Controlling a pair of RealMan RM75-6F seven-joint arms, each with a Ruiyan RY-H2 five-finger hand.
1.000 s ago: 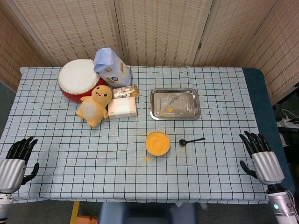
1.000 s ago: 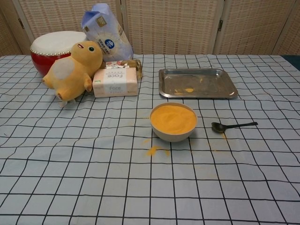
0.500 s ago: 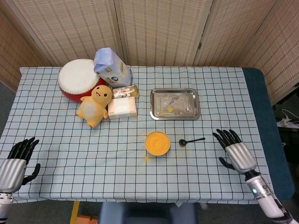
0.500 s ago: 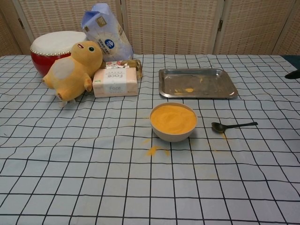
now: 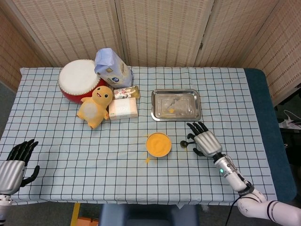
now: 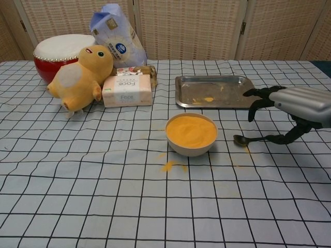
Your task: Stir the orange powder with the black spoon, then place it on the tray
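A white bowl of orange powder [image 5: 158,144] [image 6: 191,132] stands mid-table. Just right of it lies the black spoon [image 5: 184,143] [image 6: 242,139], flat on the cloth, its handle pointing right. My right hand [image 5: 203,139] [image 6: 294,106] hovers over the handle, fingers spread and nothing in it; the thumb reaches down near the handle's end. The steel tray [image 5: 176,104] [image 6: 217,91] sits behind the bowl with a speck of orange powder in it. My left hand [image 5: 13,163] hovers open above the near left corner, seen only in the head view.
Spilled orange powder [image 6: 170,166] lies in front of the bowl. At the back left stand a red drum [image 5: 77,80], a blue-white bag [image 5: 112,68], a yellow plush toy [image 5: 95,106] and a pink box [image 5: 123,109]. Folding screens close off the back.
My right hand has swept in from the table's right edge leftward to above the spoon's handle. The left hand, spoon and bowl have stayed put.
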